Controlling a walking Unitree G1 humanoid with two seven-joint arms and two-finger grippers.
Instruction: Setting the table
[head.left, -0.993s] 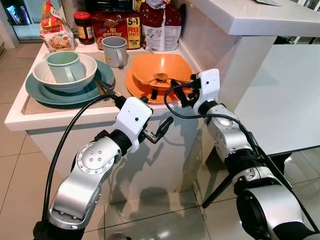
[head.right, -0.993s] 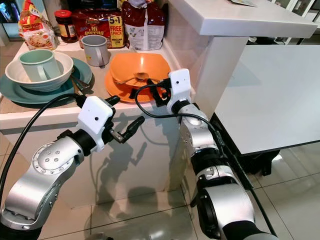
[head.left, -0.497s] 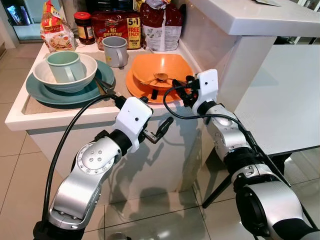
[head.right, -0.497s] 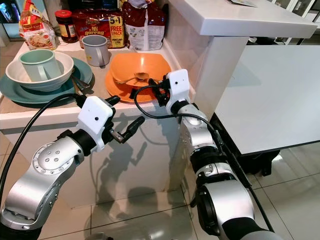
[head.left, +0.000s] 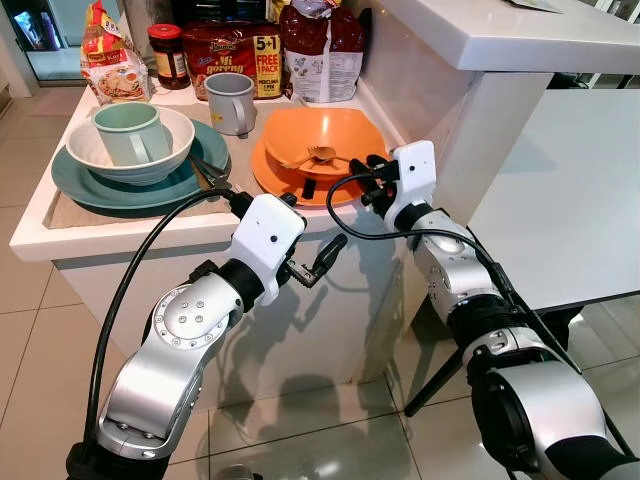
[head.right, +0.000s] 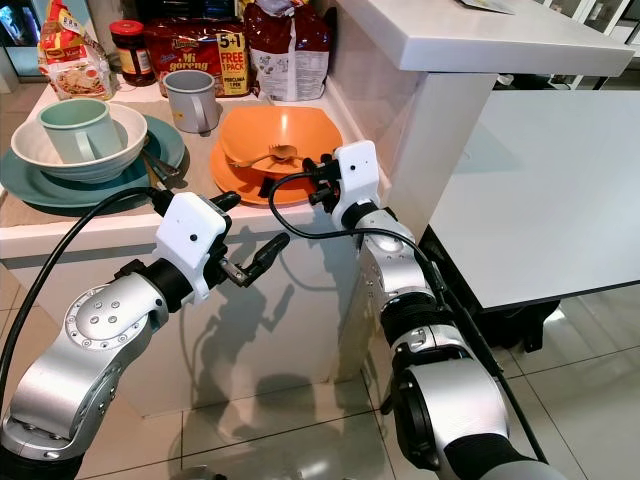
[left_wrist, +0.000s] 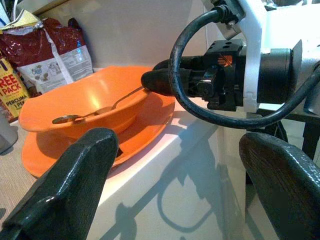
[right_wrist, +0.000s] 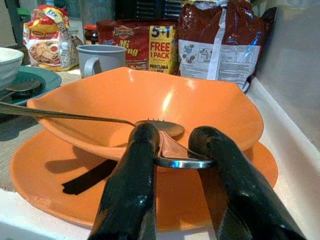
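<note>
Right gripper (right_wrist: 172, 165) is seen at the near rim of the orange bowl (head.left: 322, 135), jaws partly open, a narrow gap left between them. The handle end of a metal utensil (right_wrist: 172, 155) lies across that gap at the fingers (right_wrist: 131, 175); whether it is pinched or only bracketed cannot be told. A fork (head.left: 318, 153) and a spoon (left_wrist: 80, 116) appear to lie together in the bowl; which handle this is stays unclear. The long axis runs from the jaws straight away over the bowl's rim toward its middle, so the coming pull is judged to go back along that axis. The right arm is clearly nearer the bowl than the left.

Left gripper (head.left: 312, 263) is held out level, short of the bench (head.left: 60, 235) edge, in front of the bowl, jaws wide open, nothing held.

The orange bowl sits on an orange plate (head.right: 240, 180). Left of the bowl: a grey mug (head.left: 230, 100), a green mug (head.left: 128, 130) in a white bowl (head.left: 170, 150) on a teal plate (head.left: 90, 190).

The right wrist view gives the handle-to-finger contact; the head views give only the gripper at the rim. The left wrist view gives the utensil's tilt from the side.
</note>
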